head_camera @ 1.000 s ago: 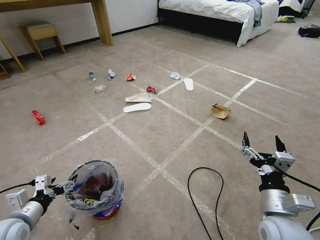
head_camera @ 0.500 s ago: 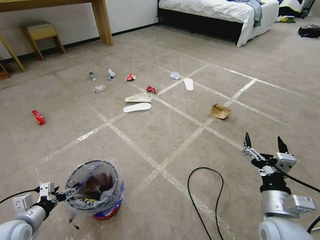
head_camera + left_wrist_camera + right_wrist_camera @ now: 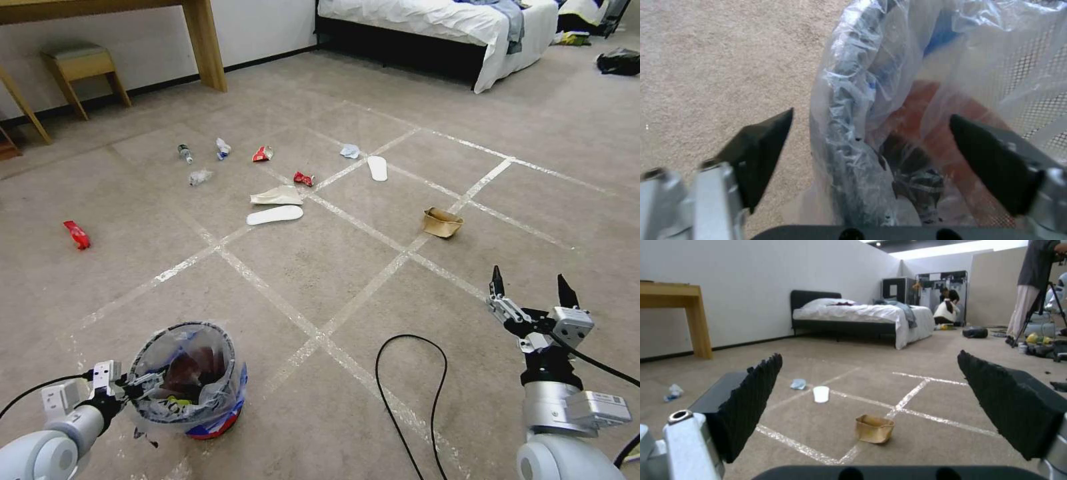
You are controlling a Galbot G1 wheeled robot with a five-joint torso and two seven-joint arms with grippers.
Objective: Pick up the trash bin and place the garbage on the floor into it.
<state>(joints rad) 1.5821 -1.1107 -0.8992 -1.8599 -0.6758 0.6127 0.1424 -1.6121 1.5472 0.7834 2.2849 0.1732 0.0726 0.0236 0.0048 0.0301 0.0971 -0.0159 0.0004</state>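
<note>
The trash bin, red-based with a crinkly plastic liner, stands on the floor at near left. My left gripper is open at its near rim. In the left wrist view the left gripper straddles the bagged rim, one finger outside and one inside. Garbage lies farther out: a brown paper bag, two white insoles, a crushed red can, red wrappers and a small bottle. My right gripper hovers open at near right, facing the brown paper bag.
A black cable loops on the carpet between my arms. A bed stands at the far right, a wooden desk leg and a stool at the far left. A black bag lies to the right of the bed.
My left gripper has dropped lower and slid in along the bin's near rim. The right gripper kept its height. The bin and litter have stayed put.
</note>
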